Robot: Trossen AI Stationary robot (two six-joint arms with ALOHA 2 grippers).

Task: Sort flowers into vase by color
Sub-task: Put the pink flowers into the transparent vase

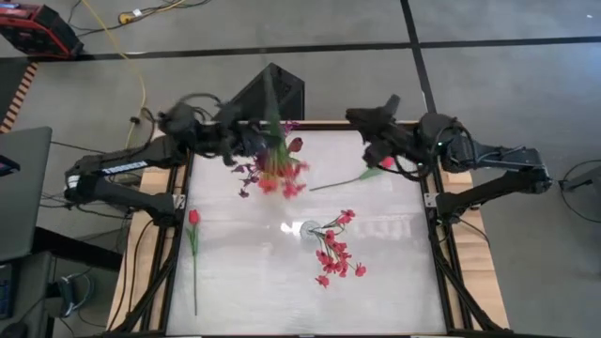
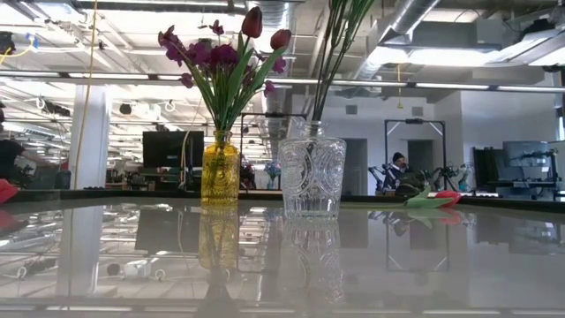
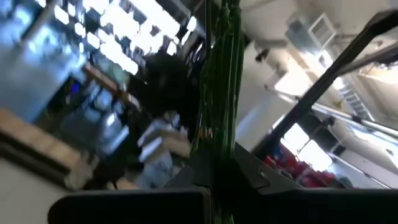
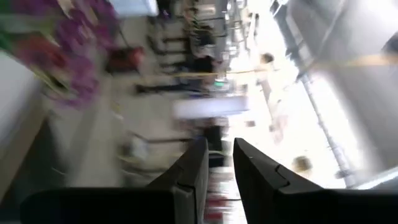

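Observation:
My left gripper (image 1: 249, 143) is near the far edge of the table, shut on a bunch of green stalks (image 3: 219, 74). In the low view other stalks (image 2: 328, 62) stand in the clear glass vase (image 2: 311, 177) and rise out of the picture. Red-pink blossoms (image 1: 282, 176) show beside the gripper from above. The yellow vase (image 2: 221, 172) holds purple sprigs (image 2: 199, 53) and maroon tulip buds (image 2: 253, 22). My right gripper (image 1: 377, 150) hovers near the far edge above a red tulip (image 1: 371, 172) lying on the table. Its fingers (image 4: 221, 146) are a narrow gap apart with nothing between them. My left gripper pinches the bunch of green stalks (image 3: 216, 155) between its two fingers, several stalks together, and the stalks run across the fingers. The bunch stands roughly upright, held up in the air.
A red tulip (image 1: 192, 218) on a long stem lies along the table's left side. A red-pink sprig (image 1: 336, 252) stands in the clear vase near the middle. The tulip under my right gripper also shows low on the right (image 2: 433, 199). A black box (image 1: 277, 89) stands beyond the far edge.

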